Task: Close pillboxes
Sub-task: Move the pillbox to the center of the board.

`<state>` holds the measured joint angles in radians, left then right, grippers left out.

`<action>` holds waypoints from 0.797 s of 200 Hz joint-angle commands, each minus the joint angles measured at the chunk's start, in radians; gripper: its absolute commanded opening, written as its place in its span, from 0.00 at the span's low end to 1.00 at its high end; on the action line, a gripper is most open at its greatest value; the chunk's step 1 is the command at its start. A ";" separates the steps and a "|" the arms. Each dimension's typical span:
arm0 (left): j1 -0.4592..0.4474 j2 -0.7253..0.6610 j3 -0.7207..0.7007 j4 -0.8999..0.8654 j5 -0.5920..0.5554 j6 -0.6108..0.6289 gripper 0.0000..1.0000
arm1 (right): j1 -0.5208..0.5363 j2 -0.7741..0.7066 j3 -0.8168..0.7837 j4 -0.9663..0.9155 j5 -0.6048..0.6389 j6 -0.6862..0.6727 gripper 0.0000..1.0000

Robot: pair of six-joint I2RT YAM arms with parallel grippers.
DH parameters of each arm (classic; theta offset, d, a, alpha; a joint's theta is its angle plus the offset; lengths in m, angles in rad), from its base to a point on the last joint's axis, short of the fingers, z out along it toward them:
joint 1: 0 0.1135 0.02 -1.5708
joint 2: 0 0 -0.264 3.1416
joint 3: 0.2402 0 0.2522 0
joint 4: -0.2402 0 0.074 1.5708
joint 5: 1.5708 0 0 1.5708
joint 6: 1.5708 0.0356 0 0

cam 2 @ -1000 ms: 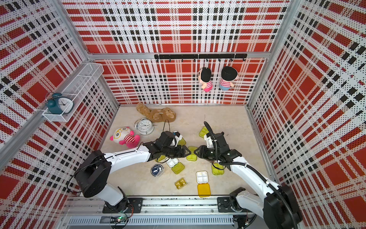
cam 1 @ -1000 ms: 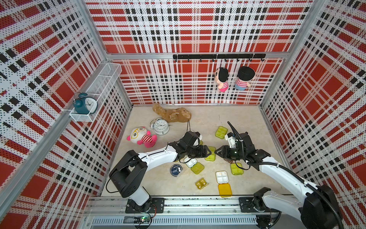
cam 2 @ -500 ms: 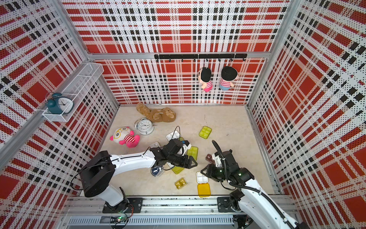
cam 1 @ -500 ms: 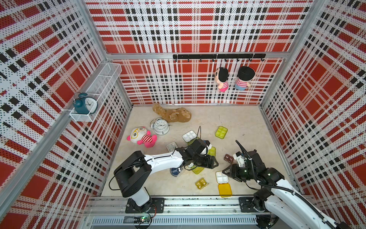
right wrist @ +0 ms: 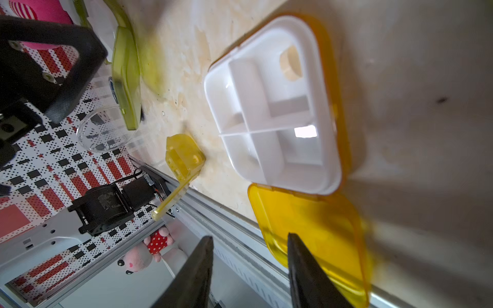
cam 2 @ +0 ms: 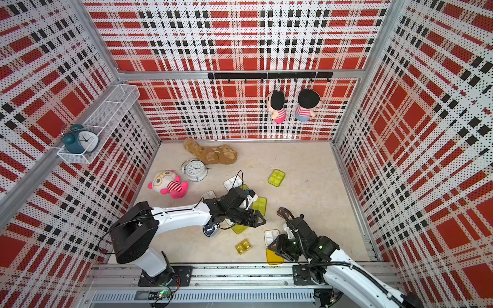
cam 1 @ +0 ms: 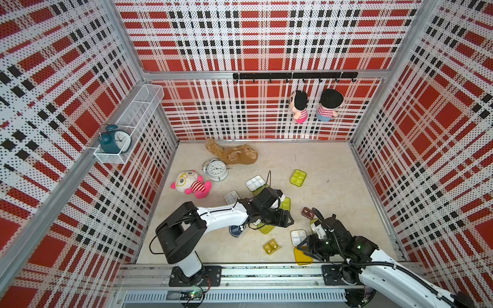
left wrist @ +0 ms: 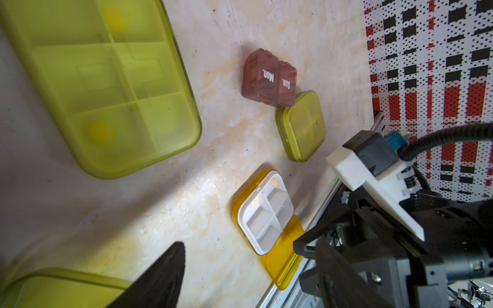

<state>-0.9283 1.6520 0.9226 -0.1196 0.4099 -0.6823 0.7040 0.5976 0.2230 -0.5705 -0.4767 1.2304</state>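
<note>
Right wrist view: open orange-lidded pillbox, approached for closing.

The right gripper point(right wrist: 249, 238) is held low, jaws parted and empty, at the free edge of the orange lid point(right wrist: 314, 232), which is laid flat, hinged to the white tray point(right wrist: 272, 106). That edge is best caught from beneath, swung over the tray and pressed until latched, without the tray being shoved. The right arm is stretched low, wrist angled toward the tray. The left gripper point(cam 1: 284, 219), jaws wide and empty, is poised over a green pillbox point(cam 1: 266, 228) near that tray.
</note>
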 commanded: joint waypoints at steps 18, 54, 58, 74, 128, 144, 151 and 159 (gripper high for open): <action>0.011 -0.012 -0.023 0.009 -0.008 0.014 0.78 | 0.011 0.087 -0.003 0.131 0.071 0.044 0.48; 0.038 -0.032 -0.042 0.009 -0.007 0.018 0.78 | 0.011 0.170 0.033 0.151 0.111 0.014 0.49; 0.041 -0.035 -0.042 0.009 -0.006 0.018 0.78 | 0.012 0.179 0.037 0.154 0.113 0.010 0.49; 0.055 -0.040 -0.045 0.008 -0.003 0.020 0.78 | 0.006 0.234 0.057 0.174 0.113 -0.015 0.49; 0.089 -0.051 -0.046 0.003 0.005 0.026 0.78 | -0.032 0.432 0.171 0.190 0.106 -0.144 0.51; 0.097 -0.046 -0.039 0.003 0.004 0.024 0.78 | -0.063 0.476 0.202 0.186 0.091 -0.186 0.52; 0.099 -0.044 -0.034 0.003 0.004 0.024 0.78 | -0.076 0.489 0.216 0.185 0.085 -0.204 0.52; 0.098 -0.039 -0.026 0.003 0.004 0.025 0.78 | -0.093 0.500 0.234 0.181 0.082 -0.222 0.52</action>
<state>-0.8375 1.6287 0.8867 -0.1204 0.4110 -0.6750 0.6498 1.0649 0.4065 -0.4000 -0.3893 1.0889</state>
